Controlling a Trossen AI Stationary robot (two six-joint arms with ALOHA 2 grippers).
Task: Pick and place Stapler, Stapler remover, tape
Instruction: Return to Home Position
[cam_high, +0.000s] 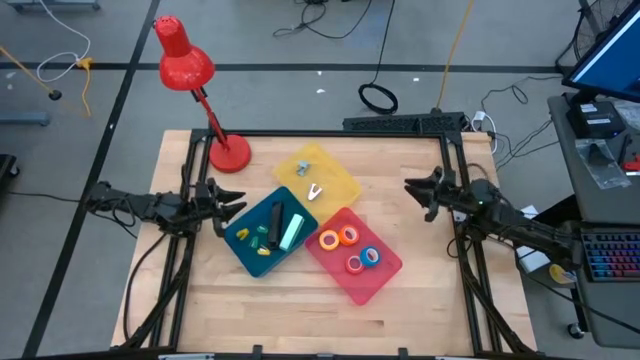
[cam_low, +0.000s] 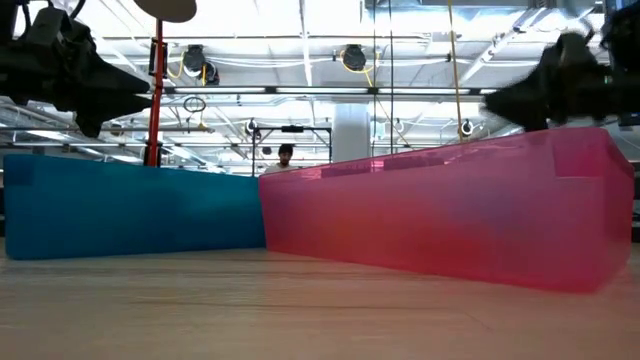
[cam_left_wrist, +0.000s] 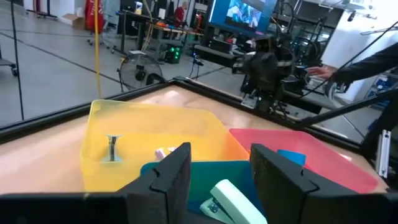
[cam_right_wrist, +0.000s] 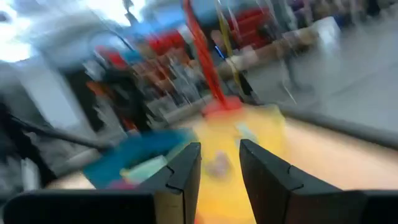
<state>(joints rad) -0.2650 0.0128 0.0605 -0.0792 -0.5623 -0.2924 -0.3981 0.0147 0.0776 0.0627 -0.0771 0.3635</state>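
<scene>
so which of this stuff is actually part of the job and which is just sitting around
Part of the job:
staplers in the blue bin
staple removers in the yellow bin
tape rolls in the pink bin
left gripper and right gripper, both open and empty

Just lying about:
red desk lamp on the table
cable coil on the floor

Right pincer (cam_right_wrist: 219, 150) agape — yellow bin (cam_right_wrist: 264, 134) ahead, blue bin (cam_right_wrist: 121, 160) beside.
</scene>
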